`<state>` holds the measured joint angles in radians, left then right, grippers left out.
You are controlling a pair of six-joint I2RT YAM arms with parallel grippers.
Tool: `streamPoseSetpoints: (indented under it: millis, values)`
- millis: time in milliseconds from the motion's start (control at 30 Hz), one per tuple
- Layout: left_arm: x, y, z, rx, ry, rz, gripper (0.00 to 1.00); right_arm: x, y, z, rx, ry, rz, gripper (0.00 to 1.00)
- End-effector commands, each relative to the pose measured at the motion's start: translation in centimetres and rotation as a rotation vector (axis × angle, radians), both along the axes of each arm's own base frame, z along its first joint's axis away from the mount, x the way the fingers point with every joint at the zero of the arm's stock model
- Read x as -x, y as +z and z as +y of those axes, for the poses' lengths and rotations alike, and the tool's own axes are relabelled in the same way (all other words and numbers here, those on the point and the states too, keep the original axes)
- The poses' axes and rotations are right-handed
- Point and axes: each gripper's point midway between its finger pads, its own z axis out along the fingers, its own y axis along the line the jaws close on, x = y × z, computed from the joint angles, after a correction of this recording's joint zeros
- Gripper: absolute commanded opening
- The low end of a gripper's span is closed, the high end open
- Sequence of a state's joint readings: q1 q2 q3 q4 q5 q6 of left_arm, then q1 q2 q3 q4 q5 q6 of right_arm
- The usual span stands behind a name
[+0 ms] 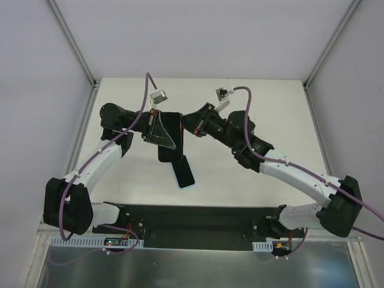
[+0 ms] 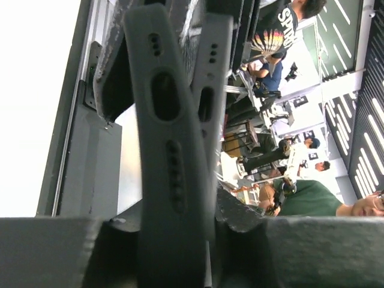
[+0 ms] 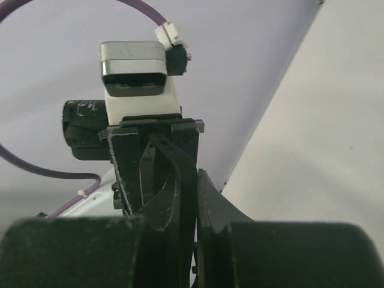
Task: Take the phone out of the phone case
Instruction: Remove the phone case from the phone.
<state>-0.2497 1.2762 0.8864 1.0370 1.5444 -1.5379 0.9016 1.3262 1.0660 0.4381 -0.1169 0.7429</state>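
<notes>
Top external view: both arms meet over the table (image 1: 270, 108), with the black phone case (image 1: 173, 127) between them.
The right gripper (image 1: 187, 128) is clamped on one edge of the raised case, and the left gripper is opening to let go of it. The phone (image 1: 185, 173), dark with a pale blue rim, is out of the case, just beside it toward the bases. I cannot tell whether it rests on the table.

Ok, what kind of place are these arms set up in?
Probably a robot test cell inside a busy shared lab or workshop: a white table boxed in by plain panels on aluminium posts, and the left wrist view catches several people beyond it.
</notes>
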Motion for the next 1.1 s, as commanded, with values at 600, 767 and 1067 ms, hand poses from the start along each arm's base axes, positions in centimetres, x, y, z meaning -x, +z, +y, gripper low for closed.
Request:
streamPoseSetpoints:
  millis: [600, 767, 1067]
  values:
    - [-10.1, -7.7, -2.0, -0.113, 0.508, 0.188, 0.92, 2.0, -22.2, -19.8, 1.133, -0.385, 0.401, 0.01]
    - [-9.3, -13.3, -4.3, -0.259, 0.51, 0.333, 0.89, 1.9, -24.4, -20.5, 1.228, -0.427, 0.442, 0.01]
    - [-6.3, -21.7, -9.9, -0.497, 0.421, 0.535, 0.84, 0.0, -28.5, -17.8, 1.219, -0.427, 0.458, 0.01]
